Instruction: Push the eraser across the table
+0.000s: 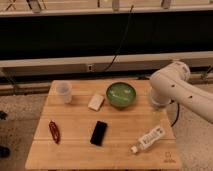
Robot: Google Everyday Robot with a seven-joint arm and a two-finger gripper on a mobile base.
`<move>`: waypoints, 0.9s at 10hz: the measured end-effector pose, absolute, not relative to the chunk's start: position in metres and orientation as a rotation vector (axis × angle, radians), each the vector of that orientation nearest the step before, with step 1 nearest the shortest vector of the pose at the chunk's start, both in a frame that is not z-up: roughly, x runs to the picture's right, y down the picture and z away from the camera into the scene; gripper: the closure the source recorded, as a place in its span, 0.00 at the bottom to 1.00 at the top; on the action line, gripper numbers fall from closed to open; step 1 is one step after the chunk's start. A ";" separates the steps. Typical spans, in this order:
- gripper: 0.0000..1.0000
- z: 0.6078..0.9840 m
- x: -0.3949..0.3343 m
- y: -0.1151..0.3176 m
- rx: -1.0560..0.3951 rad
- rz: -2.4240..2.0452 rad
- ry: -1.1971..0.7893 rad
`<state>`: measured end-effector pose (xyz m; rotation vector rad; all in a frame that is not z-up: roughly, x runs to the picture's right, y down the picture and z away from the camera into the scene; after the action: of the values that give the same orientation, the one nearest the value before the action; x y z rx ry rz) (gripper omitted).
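The eraser (pixel 99 133), a flat black slab, lies near the middle of the light wooden plank table (pixel 75 152), slightly toward the front. My white arm (pixel 167 90) hangs over the table's right back corner, well to the right of the eraser and apart from it. My gripper is in view at the arm's tip, pointing down.
A cream-white block (pixel 96 102) and a green bowl (pixel 121 95) sit behind the eraser. A clear cup (pixel 63 92) stands at the back left. A red object (pixel 54 131) lies at the left. A small white bottle (pixel 148 139) lies at the front right.
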<state>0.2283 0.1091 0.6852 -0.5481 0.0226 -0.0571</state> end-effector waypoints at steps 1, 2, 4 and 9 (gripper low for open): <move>0.20 0.687 0.219 0.111 -0.549 -0.077 0.019; 0.20 0.689 0.202 0.113 -0.550 -0.097 0.014; 0.20 0.695 0.180 0.120 -0.549 -0.135 0.007; 0.20 0.716 0.150 0.137 -0.561 -0.213 -0.010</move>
<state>0.1500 0.1369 0.7157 -0.5613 -0.0101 -0.2134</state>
